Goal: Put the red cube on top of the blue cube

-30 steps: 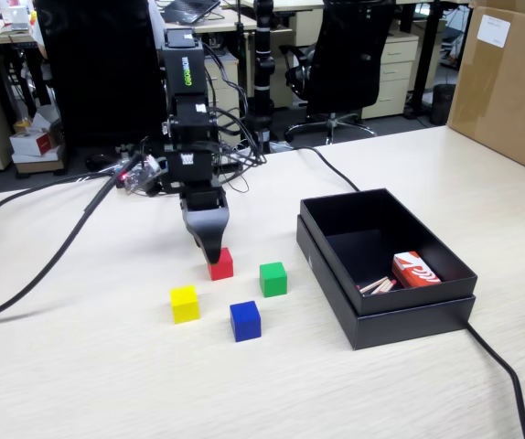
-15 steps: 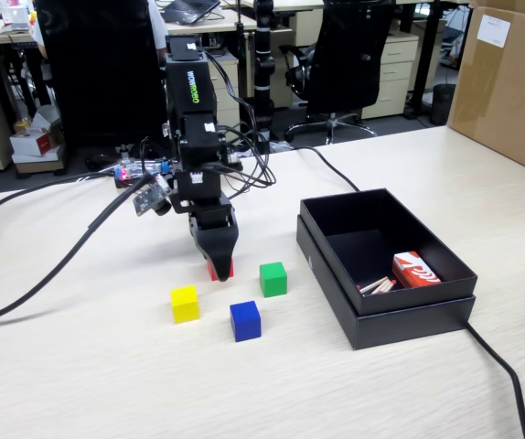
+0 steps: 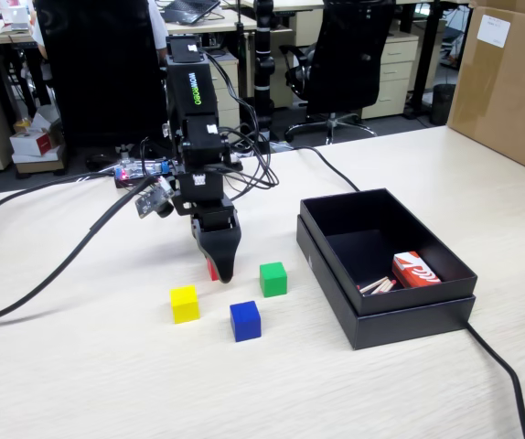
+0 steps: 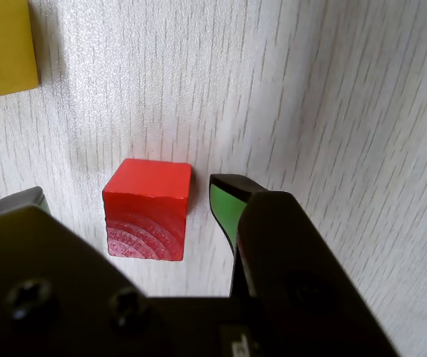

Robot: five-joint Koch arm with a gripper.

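Note:
In the wrist view the red cube [image 4: 148, 208] rests on the pale wood table between my two jaws, with a gap on each side. My gripper [image 4: 128, 199] is open around it; the right fingertip [image 4: 228, 201] has a green pad. In the fixed view the gripper [image 3: 219, 267] points down at the table and hides most of the red cube [image 3: 211, 269]. The blue cube [image 3: 245, 321] sits on the table in front of the gripper, a little to the right, apart from it.
A yellow cube [image 3: 185, 304] lies left of the blue one and shows at the top left of the wrist view [image 4: 1, 48]. A green cube [image 3: 273, 279] lies right of the gripper. A black open box [image 3: 386, 306] with a red-and-white carton [image 3: 415, 270] stands at the right. Cables cross the table.

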